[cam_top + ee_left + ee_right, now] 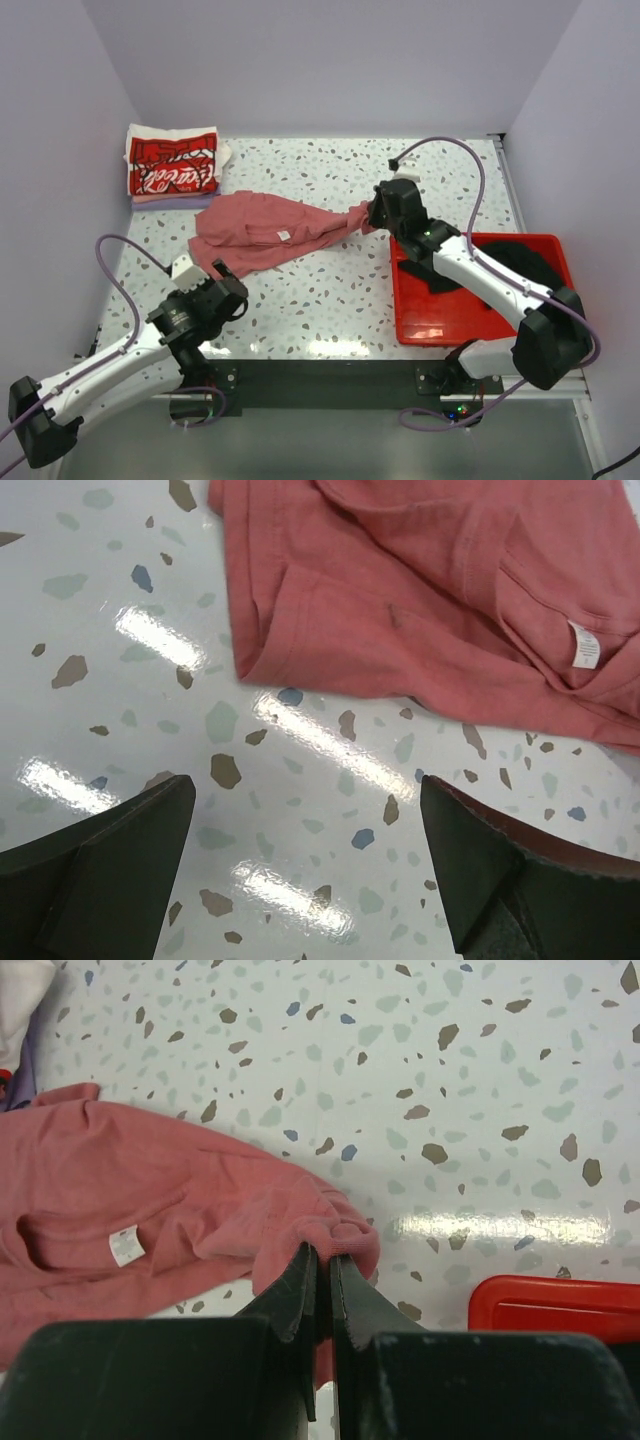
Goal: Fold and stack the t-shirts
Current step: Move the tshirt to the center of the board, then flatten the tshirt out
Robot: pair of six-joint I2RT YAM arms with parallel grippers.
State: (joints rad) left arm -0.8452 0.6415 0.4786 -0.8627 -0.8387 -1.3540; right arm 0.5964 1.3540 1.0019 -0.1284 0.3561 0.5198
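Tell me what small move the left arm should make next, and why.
Probably ease the open left gripper forward to the near edge of the dusty-red shirt and close on it. The right gripper is shut on the shirt's far end, the cloth lies bunched on the table, and the left gripper holds nothing, with bare table between it and the shirt.

One red shirt (265, 232), one black shirt (530, 256), one folded stack (172, 165), one bin (425, 320).
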